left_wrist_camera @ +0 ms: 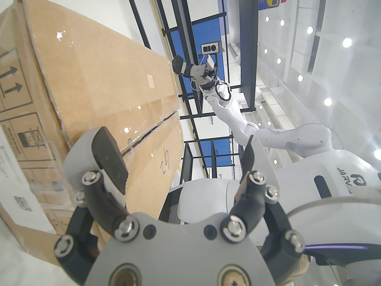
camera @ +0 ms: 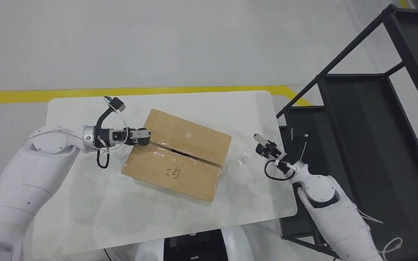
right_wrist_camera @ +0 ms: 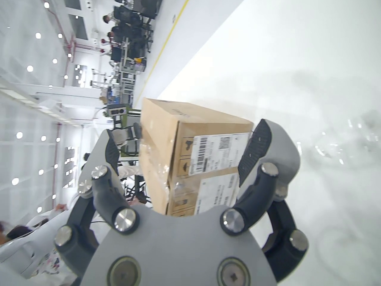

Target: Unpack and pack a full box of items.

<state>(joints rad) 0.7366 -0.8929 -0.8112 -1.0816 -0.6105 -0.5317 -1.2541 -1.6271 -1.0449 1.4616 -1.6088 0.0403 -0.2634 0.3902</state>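
Logging a closed cardboard box (camera: 176,154) on the white table (camera: 85,202), set askew near the middle, both top flaps down, clear glossy tape over the centre seam, a dark slit showing along part of that seam, a handwritten mark on the flap nearer the robot. Printed handling symbols on one side wall in the left wrist view; white barcode labels on the end wall in the right wrist view. Left gripper (camera: 147,137) at the box's left end, level with the top edge, fingers spread wide with nothing between them; one dark pad (left_wrist_camera: 108,156) poised over the top face beside the end of the seam, the other out in free air past the box edge; contact between pad and cardboard too close to call. Right gripper (camera: 258,139) off the box's right end, clearly apart from it, low over the table and aimed back toward the labelled end wall; fingers likewise spread, holding nothing. A crumpled scrap of clear film (camera: 243,158) lying on the tabletop between the box's right end and the right gripper, touching neither as far as can be judged. Black metal shelving rack (camera: 353,111) standing beside the table's right edge. Yellow floor line (camera: 163,92) running along behind the table's far edge
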